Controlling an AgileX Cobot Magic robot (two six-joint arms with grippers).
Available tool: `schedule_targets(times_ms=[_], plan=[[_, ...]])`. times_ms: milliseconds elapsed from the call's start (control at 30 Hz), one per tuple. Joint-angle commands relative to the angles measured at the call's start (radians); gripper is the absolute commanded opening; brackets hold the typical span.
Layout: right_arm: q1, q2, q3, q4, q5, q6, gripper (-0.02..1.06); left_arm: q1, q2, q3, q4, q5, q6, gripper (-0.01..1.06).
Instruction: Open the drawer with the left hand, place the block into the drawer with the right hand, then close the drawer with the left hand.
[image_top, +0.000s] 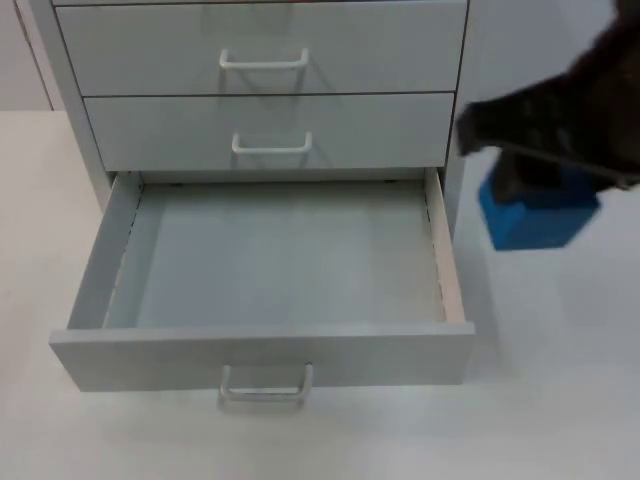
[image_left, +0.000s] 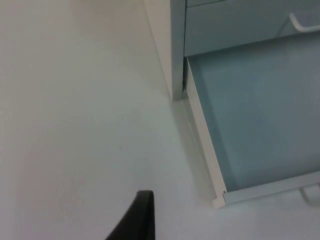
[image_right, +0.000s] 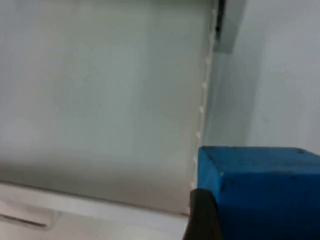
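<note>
Gripping a half-hidden blue block (image_top: 540, 215), right pincer (image_top: 530, 185) blurs.

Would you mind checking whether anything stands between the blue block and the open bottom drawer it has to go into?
Only the drawer's own right side wall lies between them, so the blue block, under the right gripper, must pass over that wall. The drawer's floor is bare. The left gripper waits over the table left of the cabinet.

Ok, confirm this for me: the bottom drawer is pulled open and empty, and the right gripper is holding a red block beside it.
Not quite: the block is blue, not red, as the top view shows. The rest stands: the bottom drawer is pulled open and empty, and the right gripper holds the block beside it, off the drawer's right side.
</note>
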Motion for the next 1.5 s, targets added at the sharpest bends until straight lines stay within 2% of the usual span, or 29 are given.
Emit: schedule_targets(times_ms=[0, 33, 200, 367, 433, 533, 667, 900, 967, 1067, 1100, 1133, 1167, 1200, 1267, 1367, 1467], plan=[[0.037, 0.114, -0.118, 0.005, 0.001, -0.043, 0.0, 0.002, -0.002, 0.005, 0.008, -0.015, -0.001, 1.05], [0.037, 0.114, -0.118, 0.005, 0.001, -0.043, 0.0, 0.002, -0.002, 0.005, 0.008, -0.015, -0.001, 1.05], [0.073, 0.333, -0.328, -0.02, 0.001, -0.046, 0.0, 0.002, -0.002, 0.005, 0.005, -0.018, -0.001, 1.05], [0.073, 0.474, -0.442, -0.019, -0.004, -0.046, 0.0, 0.002, -0.002, 0.005, 0.005, -0.018, -0.001, 1.05], [0.073, 0.5, -0.457, -0.02, -0.012, -0.046, 0.0, 0.002, -0.002, 0.005, 0.005, -0.018, -0.001, 1.05], [0.073, 0.585, -0.489, -0.02, -0.097, -0.046, 0.0, 0.002, -0.002, 0.005, 0.005, -0.018, -0.001, 1.05], [0.073, 0.633, -0.489, -0.02, -0.159, -0.046, 0.0, 0.002, -0.002, 0.005, 0.005, -0.018, -0.001, 1.05], [0.073, 0.671, -0.489, -0.02, -0.161, -0.046, 0.01, 0.002, -0.002, 0.005, 0.005, -0.018, -0.001, 1.05], [0.073, 0.679, -0.489, -0.02, -0.161, -0.046, 0.07, 0.002, -0.002, 0.005, 0.005, -0.018, -0.001, 1.05], [0.073, 0.685, -0.489, -0.016, -0.15, -0.046, 0.27, 0.002, -0.002, 0.005, 0.005, -0.018, -0.001, 1.05], [0.073, 0.685, -0.489, -0.016, -0.15, -0.046, 0.27, 0.002, -0.002, 0.005, 0.005, -0.018, -0.001, 1.05], [0.073, 0.683, -0.489, -0.016, -0.147, -0.046, 0.4, 0.002, -0.002, 0.005, 0.005, -0.018, -0.001, 1.05], [0.073, 0.68, -0.489, -0.016, -0.145, -0.046, 0.45, 0.002, -0.002, 0.005, 0.005, -0.018, -0.001, 1.05], [0.073, 0.668, -0.489, -0.016, -0.143, -0.046, 0.58, 0.002, -0.002, 0.005, 0.005, -0.018, -0.001, 1.05], [0.073, 0.646, -0.489, -0.016, -0.141, -0.046, 0.73, 0.002, -0.002, 0.005, 0.005, -0.018, -0.001, 1.05], [0.073, 0.607, -0.489, -0.016, -0.134, -0.046, 0.79, 0.002, -0.002, 0.005, 0.005, -0.018, -0.001, 1.05], [0.073, 0.56, -0.489, -0.014, -0.103, -0.046, 0.8, 0.002, -0.002, 0.005, 0.005, -0.018, -0.001, 1.05]])
